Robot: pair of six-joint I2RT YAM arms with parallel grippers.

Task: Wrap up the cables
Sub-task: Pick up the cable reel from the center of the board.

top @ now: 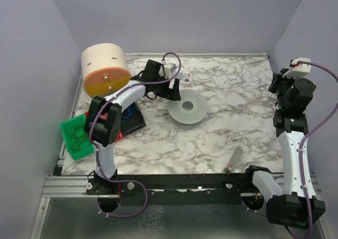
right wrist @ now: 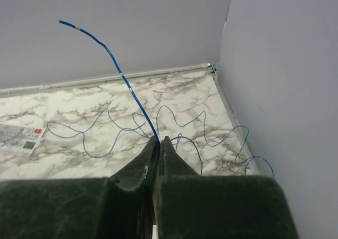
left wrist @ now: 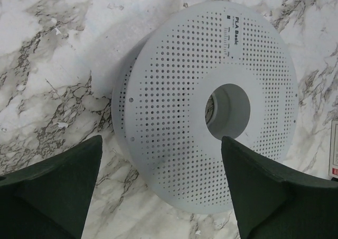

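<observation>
The cable (top: 228, 81) is a very thin, wavy blue-grey wire lying loose on the marble table at the back right. In the right wrist view it snakes over the table (right wrist: 105, 117), and one end rises from my closed fingers into the air. My right gripper (right wrist: 159, 139) is shut on the cable near the right wall; it also shows in the top view (top: 280, 92). My left gripper (left wrist: 161, 139) is open and empty, hovering over a white perforated spool (left wrist: 174, 91), which lies flat at the table's middle (top: 188, 106).
A cream and orange cylinder (top: 105, 67) stands at the back left. A green bin (top: 76, 136) and a black tray (top: 134, 121) sit at the left. A small label card (top: 186, 78) lies behind the spool. A grey stick (top: 234, 161) lies near the front edge. Walls close three sides.
</observation>
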